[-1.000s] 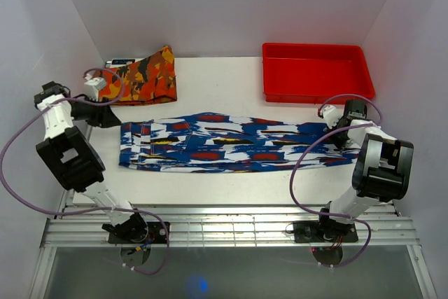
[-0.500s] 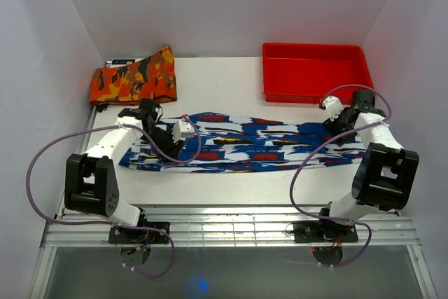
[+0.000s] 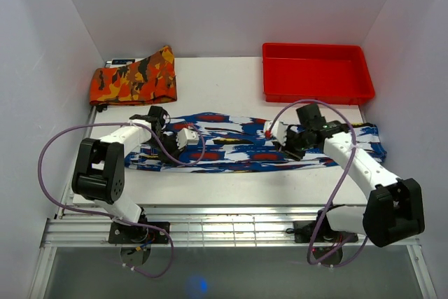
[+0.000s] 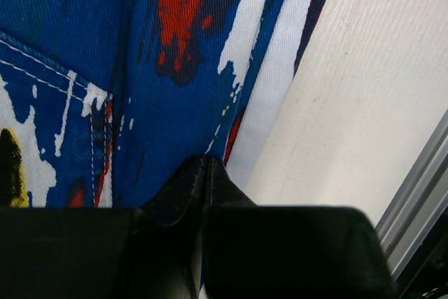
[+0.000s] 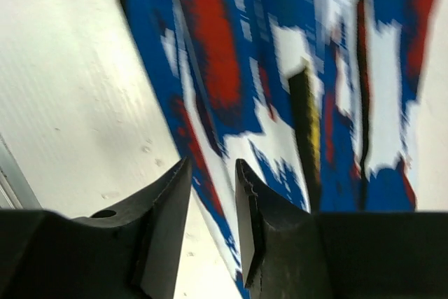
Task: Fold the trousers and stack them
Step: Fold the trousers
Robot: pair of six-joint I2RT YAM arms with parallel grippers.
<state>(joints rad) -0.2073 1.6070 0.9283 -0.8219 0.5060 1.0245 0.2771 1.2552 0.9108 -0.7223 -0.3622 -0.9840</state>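
The trousers [image 3: 231,146], blue and white with red patches, lie flat lengthwise across the table. My left gripper [image 3: 168,146] is low over their left end. In the left wrist view its fingertips [image 4: 205,162] are pressed together on the blue cloth [image 4: 140,68], right at the near edge. My right gripper [image 3: 288,146] hangs over the middle of the trousers. In the right wrist view it [image 5: 213,166] is open by a narrow gap. The near edge of the cloth [image 5: 280,68] runs beneath the gap, and nothing is between the fingers.
A folded orange camouflage garment [image 3: 133,83] lies at the back left. A red tray [image 3: 316,75] stands at the back right. A metal rail [image 3: 231,225] runs along the table's front edge, close to the trousers' near edge.
The left arm swung in from the table's left side onto the trousers' left end and closed. The right arm moved from the right end to the middle, its jaws narrower. The right trouser end lies further right.
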